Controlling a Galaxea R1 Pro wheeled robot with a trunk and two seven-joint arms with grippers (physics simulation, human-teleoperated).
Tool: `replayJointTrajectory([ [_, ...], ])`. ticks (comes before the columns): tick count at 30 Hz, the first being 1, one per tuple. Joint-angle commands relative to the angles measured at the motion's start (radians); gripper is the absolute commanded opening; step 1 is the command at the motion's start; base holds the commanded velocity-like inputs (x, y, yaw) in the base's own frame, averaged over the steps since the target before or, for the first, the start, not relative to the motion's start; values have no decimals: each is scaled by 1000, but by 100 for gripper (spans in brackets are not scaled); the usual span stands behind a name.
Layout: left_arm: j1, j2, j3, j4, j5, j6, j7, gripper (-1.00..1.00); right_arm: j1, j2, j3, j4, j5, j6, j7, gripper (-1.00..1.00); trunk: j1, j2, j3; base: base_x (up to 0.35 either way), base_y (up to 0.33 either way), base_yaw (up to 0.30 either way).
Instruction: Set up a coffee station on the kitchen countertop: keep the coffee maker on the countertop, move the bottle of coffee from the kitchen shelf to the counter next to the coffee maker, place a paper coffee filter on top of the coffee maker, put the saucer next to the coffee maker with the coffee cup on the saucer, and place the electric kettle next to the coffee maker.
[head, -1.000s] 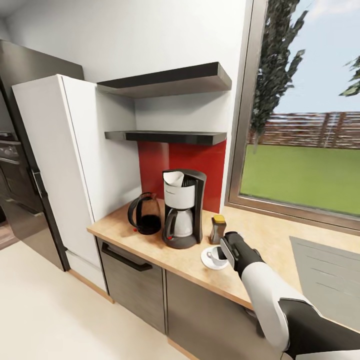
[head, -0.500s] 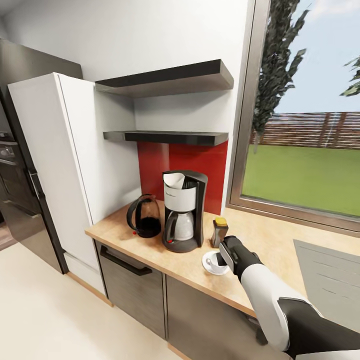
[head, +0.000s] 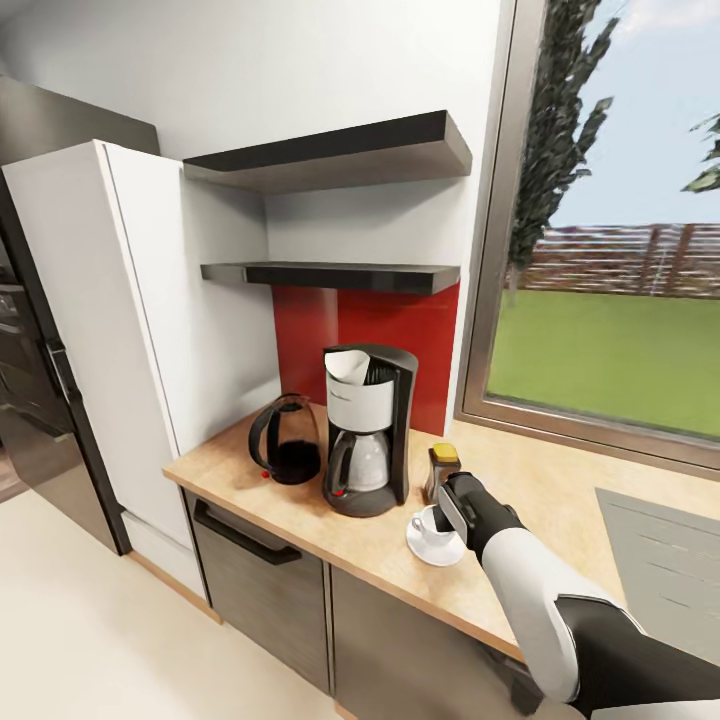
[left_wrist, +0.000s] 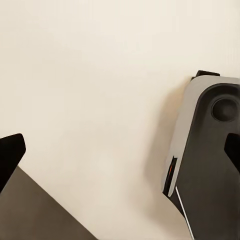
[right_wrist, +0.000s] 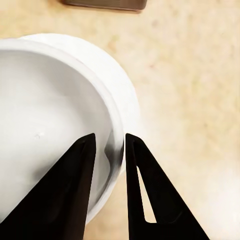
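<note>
Right pincer (right_wrist: 106, 155) is pinched on the rim of the coffee cup (right_wrist: 45, 120): one finger inside the bowl, one outside against the wall, a thin gap with the rim between. In the head view the right pincer (head: 452, 512) sits at the cup (head: 430, 522), which is held just above the saucer (head: 437, 549). Saucer is on the worktop (head: 300, 505), just in front and to the right of the coffee maker (head: 367, 430), close but not touching. Right wrist view shows the saucer (right_wrist: 117, 80) edge under the cup and tan worktop (right_wrist: 200, 90) beyond.

Paper coffee filter (head: 347, 364) sits in the top of the coffee maker, a white cone poking out at the front-left corner. Bottle of coffee (head: 440, 470) stands upright just right of the machine, directly behind the cup. Electric kettle (head: 285, 452) stands just left of the machine, near the white cabinet (head: 120, 330). Two kitchen shelf boards above, lower one (head: 335, 275) over the red backsplash (head: 400, 340). Window (head: 610, 260) to the right.

Left pincer (left_wrist: 120, 155): only the two dark fingertips show at the frame edges, wide apart, holding nothing, hanging over the pale floor (left_wrist: 100, 75) with part of the robot base (left_wrist: 210, 150) in view.
</note>
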Motion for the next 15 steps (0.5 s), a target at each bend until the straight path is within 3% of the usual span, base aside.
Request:
replayJointTrajectory([
  [1,0,0,7,-1,-11,-2,3,100,0,1,-8,-1,9,4,4,-100,0,-1,0,3,0,0],
  [15,0,0,7,-1,-9,-2,3,100,0,1,-8,0,9,4,-24,-100,0,-1,0,41,-13,0],
])
